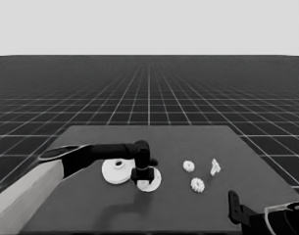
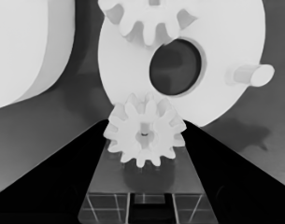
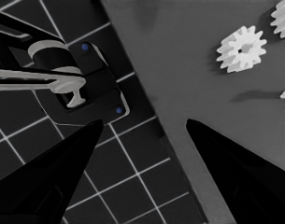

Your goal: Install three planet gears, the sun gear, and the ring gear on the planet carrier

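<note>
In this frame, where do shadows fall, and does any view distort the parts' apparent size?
Head view: the left arm casts a soft shadow on the table in front of the smaller round part. Left wrist view: the gear between the left gripper fingers shades the surface below, and that part looms oversized. Right wrist view: gear shadows are faint.

The dark table [image 1: 90,215] bears two round parts, two loose gears [image 1: 188,166] and a thin white piece [image 1: 215,167].

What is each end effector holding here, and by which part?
The left end effector, over the smaller round part, grips a gear by its toothed rim, one finger on either side. The right end effector, parked at the table's corner, holds nothing.
</note>
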